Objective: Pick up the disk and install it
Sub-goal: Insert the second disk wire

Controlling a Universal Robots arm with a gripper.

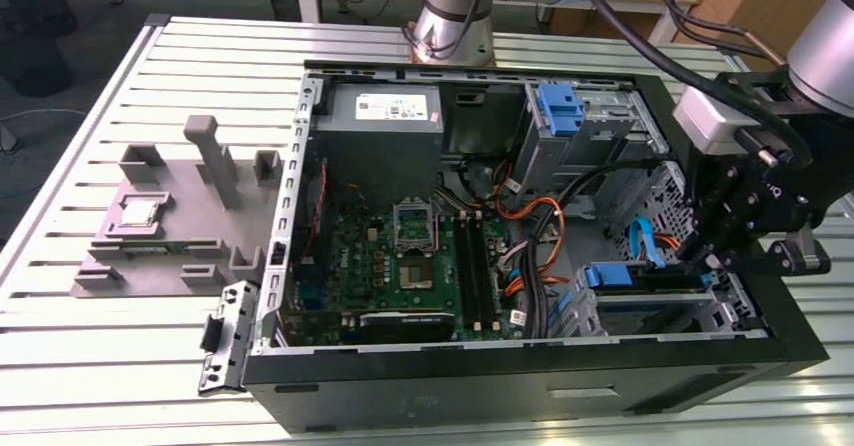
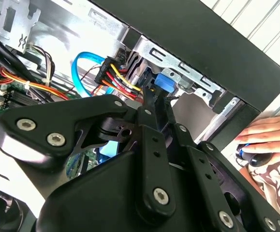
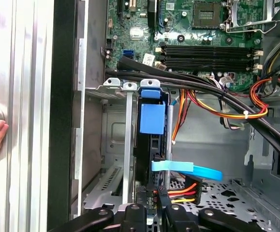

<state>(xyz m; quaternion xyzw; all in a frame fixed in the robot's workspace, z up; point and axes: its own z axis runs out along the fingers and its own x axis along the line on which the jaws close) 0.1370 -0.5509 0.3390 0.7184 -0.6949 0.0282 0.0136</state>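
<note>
The disk stands on edge in the drive bay at the case's corner on the exterior view's right, its blue bracket showing between the bay's metal rails. My gripper hangs over that bay from the outer side of the case. In the second wrist view its black fingers meet at the tips, and the gripper is shut right beside the bracket's blue tab. In the first wrist view the gripper sits in line with the disk's near end. A red, yellow and black power plug lies close to the fingers.
A blue flat cable and bundled black cables cross near the bay. The open case holds a motherboard, a grey power supply and another blue bracket. A grey fixture stands on the exterior view's left. A person's hand rests outside the case.
</note>
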